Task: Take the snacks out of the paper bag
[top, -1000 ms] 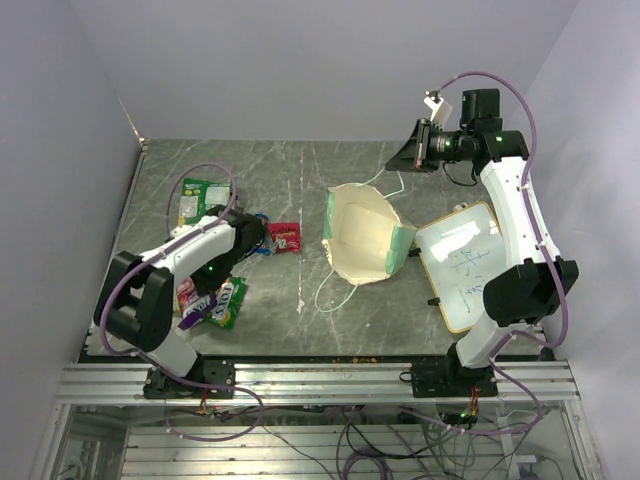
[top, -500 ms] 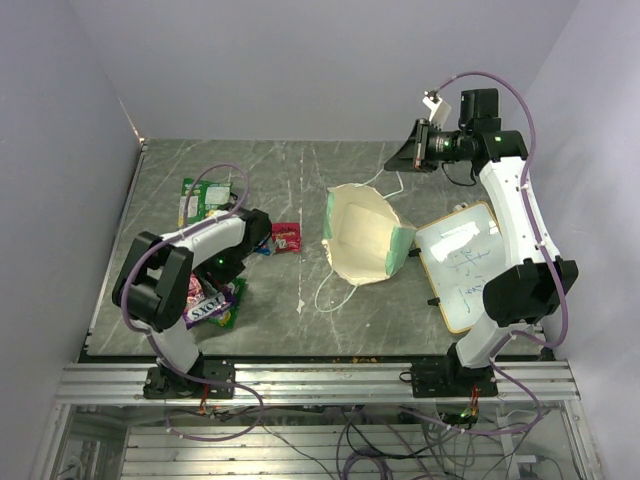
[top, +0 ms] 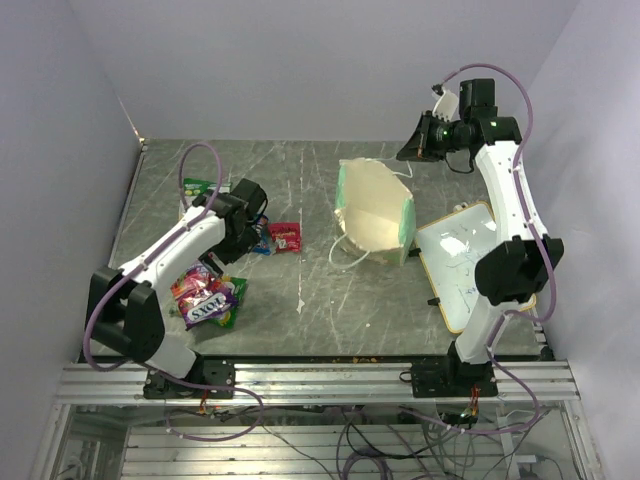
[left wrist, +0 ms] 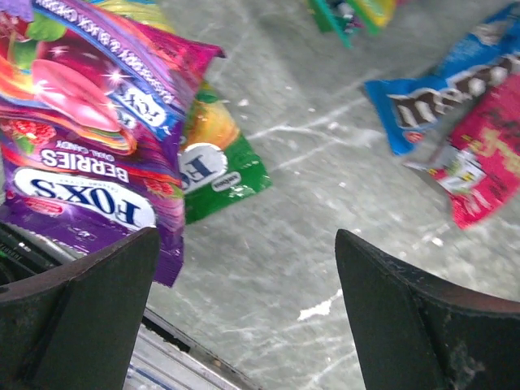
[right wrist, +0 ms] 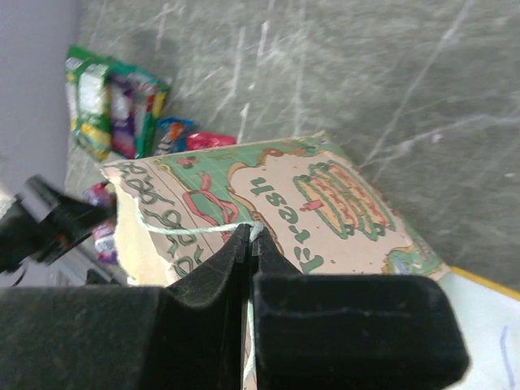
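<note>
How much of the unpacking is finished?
Several snacks lie out on the table: purple candy bag, red packet, blue bar. The right gripper pinches the paper bag by its string; the left gripper is open, empty. Whether the bag holds more is hidden.

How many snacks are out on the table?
At least 6: purple Fox's bag over green Fox's bag, front left; blue M&M's packet beside red packet; green bag beside green, purple and red bag, back left. Paper bag may hide more.

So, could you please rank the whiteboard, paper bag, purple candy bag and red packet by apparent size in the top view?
Whiteboard and paper bag: alike, unranked; the right arm hides part of the board.
Then purple candy bag.
Smallest: red packet.
</note>
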Robot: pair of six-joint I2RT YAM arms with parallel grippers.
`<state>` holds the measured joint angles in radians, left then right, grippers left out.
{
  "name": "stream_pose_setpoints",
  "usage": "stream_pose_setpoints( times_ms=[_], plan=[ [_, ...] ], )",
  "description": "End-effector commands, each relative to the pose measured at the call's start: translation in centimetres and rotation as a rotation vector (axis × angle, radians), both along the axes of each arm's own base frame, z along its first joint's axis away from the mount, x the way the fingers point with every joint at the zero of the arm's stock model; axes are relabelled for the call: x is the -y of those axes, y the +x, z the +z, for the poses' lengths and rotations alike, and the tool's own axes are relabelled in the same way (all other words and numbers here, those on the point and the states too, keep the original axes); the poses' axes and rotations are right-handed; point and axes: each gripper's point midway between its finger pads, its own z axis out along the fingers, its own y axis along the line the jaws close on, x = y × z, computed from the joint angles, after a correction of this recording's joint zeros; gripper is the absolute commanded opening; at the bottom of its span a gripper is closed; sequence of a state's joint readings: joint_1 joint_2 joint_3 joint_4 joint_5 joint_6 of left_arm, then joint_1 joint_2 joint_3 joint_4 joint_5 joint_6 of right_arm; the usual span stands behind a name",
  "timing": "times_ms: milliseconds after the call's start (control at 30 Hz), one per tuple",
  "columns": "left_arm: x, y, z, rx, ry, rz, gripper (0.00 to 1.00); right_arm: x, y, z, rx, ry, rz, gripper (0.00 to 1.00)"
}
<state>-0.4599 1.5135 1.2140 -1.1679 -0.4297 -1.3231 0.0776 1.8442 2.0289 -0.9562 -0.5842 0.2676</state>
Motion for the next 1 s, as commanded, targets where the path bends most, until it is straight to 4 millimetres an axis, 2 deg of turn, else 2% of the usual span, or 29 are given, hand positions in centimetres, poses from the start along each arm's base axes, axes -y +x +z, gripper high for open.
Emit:
stream_pose_setpoints(
  times_ms=[0, 133, 233, 333, 567, 633, 700, 733, 800, 967],
  plan=[
    [2.4, 1.7, 3.4, 0.101, -0.133, -0.130, 1.00, 3.3, 3.5, -1.5, 0.019, -0.071, -0.083, 0.00],
    [4.0, 3.1, 5.7, 0.216, -0.205, -0.240, 1.00, 3.4, 6.0, -2.3, 0.027, -0.034, -0.063, 0.00],
    [5.1, 3.9, 7.2, 0.278, -0.247, -0.302, 0.99, 1.9, 7.5, -2.5, 0.037, 0.054, -0.015, 0.00],
    [6.0, 4.4, 8.4, 0.322, -0.280, -0.362, 1.00, 0.4, 8.4, -1.7, 0.070, 0.155, 0.007, 0.00],
    [7.4, 5.0, 10.5, 0.429, -0.349, -0.441, 1.00, -3.8, 7.5, -2.6, -0.002, 0.336, 0.033, 0.00],
    [7.9, 5.2, 11.1, 0.463, -0.373, -0.460, 1.00, -6.0, 6.7, -2.4, -0.035, 0.421, 0.052, 0.00],
    [8.4, 5.4, 11.6, 0.496, -0.399, -0.472, 0.99, -7.5, 6.2, -0.9, -0.004, 0.469, 0.064, 0.00],
    [8.6, 5.5, 11.9, 0.507, -0.411, -0.474, 0.99, -7.8, 6.1, -0.8, -0.011, 0.497, 0.059, 0.00],
    [8.9, 5.4, 12.3, 0.515, -0.431, -0.479, 1.00, -7.2, 6.3, -1.4, -0.028, 0.518, 0.025, 0.00],
    [10.0, 4.9, 13.5, 0.541, -0.475, -0.571, 1.00, -2.6, 8.0, -3.8, -0.047, 0.436, -0.113, 0.00]
  ],
)
